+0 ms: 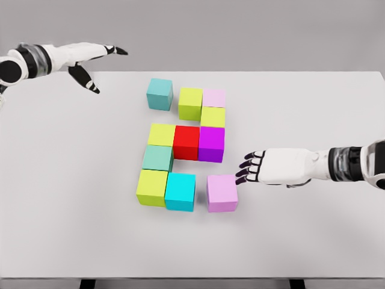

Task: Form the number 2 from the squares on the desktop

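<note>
Fingers (245,171) of right hand (274,167) touch matte pink cube (222,192); smooth-faced.

Matt, smooth cubes (194,143) (plastic-looking); matt white table (72,180); glossy white arm shells (295,165).

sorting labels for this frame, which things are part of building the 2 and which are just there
Part of the job: teal cube, light pink cube, joined cube cluster, right hand beside the light pink cube.

Just there: table, left hand off at the table's far left.
</note>
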`<action>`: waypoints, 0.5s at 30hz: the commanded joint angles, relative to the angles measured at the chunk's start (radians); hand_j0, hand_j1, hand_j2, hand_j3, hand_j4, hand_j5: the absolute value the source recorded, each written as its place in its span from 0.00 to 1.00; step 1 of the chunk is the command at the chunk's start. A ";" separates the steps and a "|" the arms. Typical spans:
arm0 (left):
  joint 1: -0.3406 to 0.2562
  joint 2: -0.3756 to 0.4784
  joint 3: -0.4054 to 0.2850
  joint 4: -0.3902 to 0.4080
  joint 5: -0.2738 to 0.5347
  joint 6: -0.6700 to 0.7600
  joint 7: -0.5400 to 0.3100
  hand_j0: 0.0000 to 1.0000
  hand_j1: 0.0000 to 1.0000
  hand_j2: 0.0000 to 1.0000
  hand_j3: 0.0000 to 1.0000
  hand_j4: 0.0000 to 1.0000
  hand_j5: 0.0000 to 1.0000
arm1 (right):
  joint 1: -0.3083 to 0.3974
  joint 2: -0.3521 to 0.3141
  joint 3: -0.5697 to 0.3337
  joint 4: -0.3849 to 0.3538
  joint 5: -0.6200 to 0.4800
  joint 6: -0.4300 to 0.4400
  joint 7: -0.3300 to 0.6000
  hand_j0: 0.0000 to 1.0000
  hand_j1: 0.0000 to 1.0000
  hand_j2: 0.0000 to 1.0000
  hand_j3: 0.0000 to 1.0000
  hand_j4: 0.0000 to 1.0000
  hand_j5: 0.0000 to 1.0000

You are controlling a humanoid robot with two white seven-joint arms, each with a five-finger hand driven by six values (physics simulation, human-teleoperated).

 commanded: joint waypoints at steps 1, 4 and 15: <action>0.000 -0.006 -0.081 0.006 -0.074 0.058 -0.072 1.00 1.00 1.00 1.00 1.00 1.00 | 0.000 0.000 0.000 0.001 -0.004 0.002 0.000 1.00 1.00 1.00 1.00 1.00 1.00; -0.012 -0.061 -0.078 0.006 -0.111 0.151 -0.076 1.00 1.00 1.00 1.00 1.00 1.00 | -0.003 -0.014 -0.010 0.005 -0.006 0.002 0.000 1.00 1.00 1.00 1.00 1.00 1.00; -0.012 -0.113 -0.078 -0.009 -0.110 0.145 -0.075 1.00 1.00 1.00 1.00 1.00 1.00 | -0.003 -0.089 0.009 -0.001 -0.007 0.002 0.000 1.00 1.00 1.00 1.00 1.00 1.00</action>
